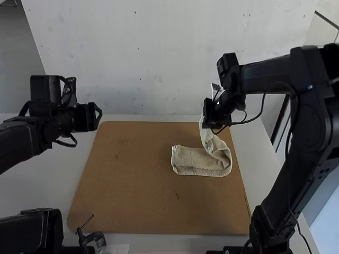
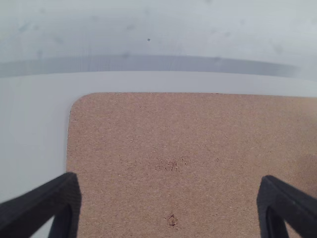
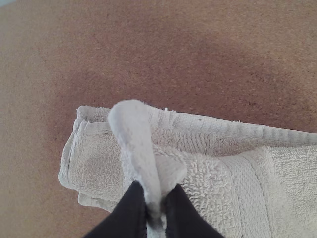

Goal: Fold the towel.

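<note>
Towel (image 1: 193,161), one end raised above the brown board (image 1: 132,180)
Right gripper (image 1: 208,125) pinches that end, fingers together; left gripper (image 1: 98,116), fingers wide apart, is empty.

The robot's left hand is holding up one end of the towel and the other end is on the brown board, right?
Not the left hand: the high view shows the right hand holding up one end of the towel. The other end is on the brown board.
</note>
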